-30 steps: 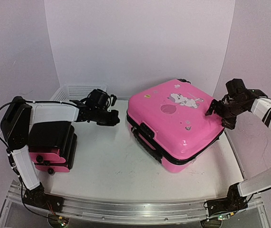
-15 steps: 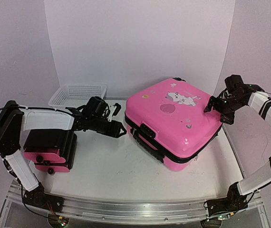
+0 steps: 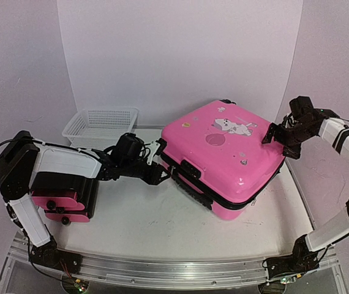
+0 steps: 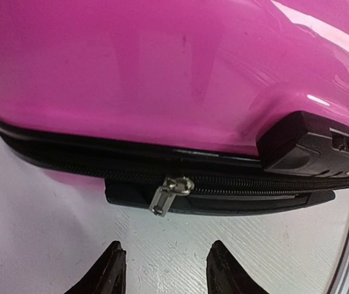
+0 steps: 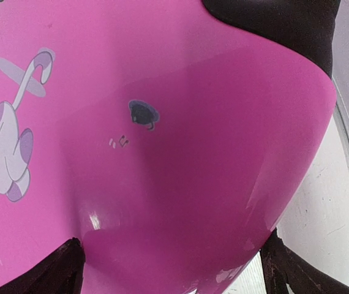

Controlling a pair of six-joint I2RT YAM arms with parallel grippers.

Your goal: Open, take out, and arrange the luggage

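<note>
The luggage (image 3: 223,156), a glossy pink hard-shell suitcase with cartoon stickers, lies flat and zipped at centre right. My left gripper (image 3: 162,166) is low at its left front edge. In the left wrist view its jaws (image 4: 162,269) stand open and empty over the table, just short of the silver zipper pull (image 4: 168,195) hanging from the black zipper trim. A black combination lock (image 4: 312,144) sits to the right of the pull. My right gripper (image 3: 273,136) is at the far right corner of the lid. Its wide-open fingers (image 5: 52,269) straddle the pink shell (image 5: 180,153).
A smaller pink and black case (image 3: 64,193) lies at the left under my left arm. A white mesh basket (image 3: 101,122) stands at the back left. White walls close in on three sides, and a metal rail (image 3: 162,269) runs along the near edge.
My left gripper has swung right from near the basket to the suitcase's zipper side, and its jaws have opened. The right gripper has stayed at the lid's corner.
</note>
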